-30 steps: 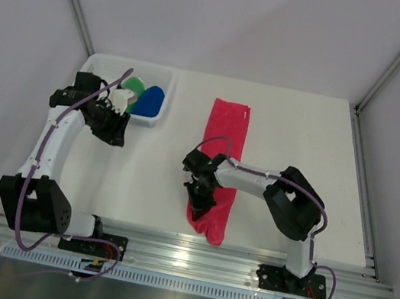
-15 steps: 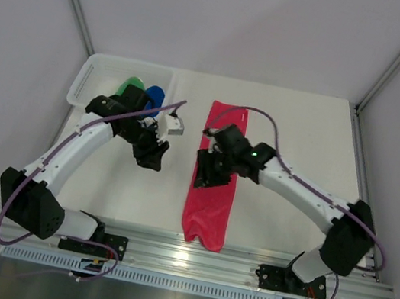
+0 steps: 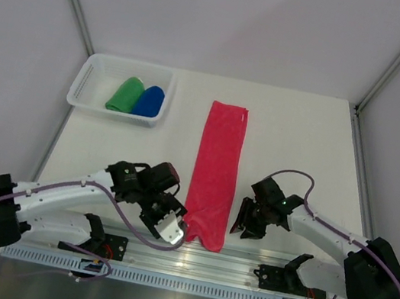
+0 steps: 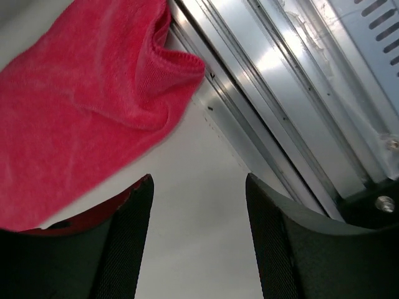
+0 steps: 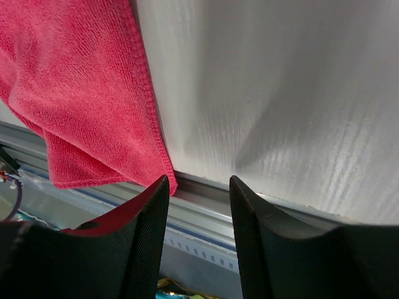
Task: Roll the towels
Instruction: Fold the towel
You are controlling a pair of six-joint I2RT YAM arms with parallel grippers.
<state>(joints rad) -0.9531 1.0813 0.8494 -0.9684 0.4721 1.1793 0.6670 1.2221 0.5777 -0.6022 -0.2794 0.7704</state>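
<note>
The pink-red towel lies flat as a long strip down the middle of the table, and its near end has a folded corner at the table's edge. My left gripper is raised at the left of that near end, open, with only bare table between its fingers. At the right of the same end, my right gripper is open and empty, with the towel's hemmed edge just left of its left finger. The green towel and the blue towel lie rolled in the basket.
The white mesh basket stands at the table's far left corner. A metal rail runs along the near edge right under both grippers. Grey walls and frame posts enclose the table on three sides.
The left arm swung from the basket down to the towel's near left corner. My right gripper let go of the towel, opened, and moved to its near right side. The towel now lies straighter.
</note>
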